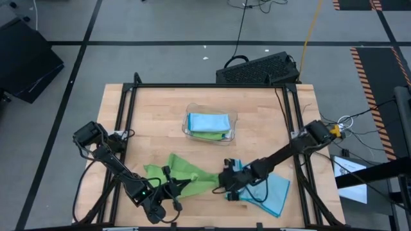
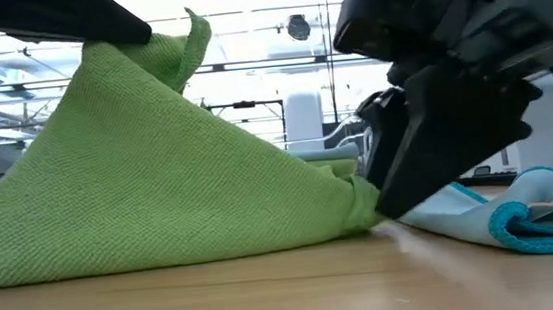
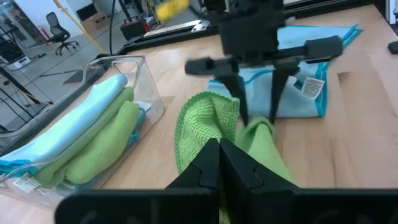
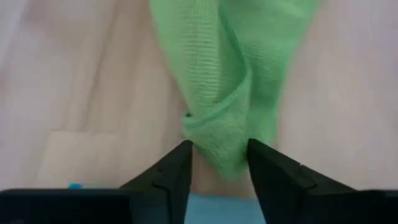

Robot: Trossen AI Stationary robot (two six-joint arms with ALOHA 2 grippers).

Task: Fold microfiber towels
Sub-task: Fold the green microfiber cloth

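A lime green towel (image 1: 186, 174) lies near the table's front edge, one part raised like a tent (image 2: 156, 155). My left gripper (image 1: 172, 187) is shut on the raised part. My right gripper (image 3: 256, 99) stands open at the towel's right corner (image 4: 219, 146), which lies on the table between its two fingers. A light blue towel (image 1: 275, 191) with a white tag (image 3: 313, 86) lies flat under the right arm. My left gripper pinches a bunched part of the green towel (image 3: 245, 134) between its two shut fingers, coming from the table's left and slanting a little downward. The held part is lifted (image 2: 152, 45); from it the cloth slopes down to the table on both sides. My right gripper's fingers (image 4: 177, 165) flank the green corner from above and the right; I cannot tell whether they touch it.
A clear plastic tray (image 1: 190, 131) with folded blue and green towels (image 3: 93, 118) stands at the table's middle. Black frame rails (image 1: 125, 109) run along the table's left and right sides. A dark grid-like device (image 1: 257, 69) sits beyond the far edge.
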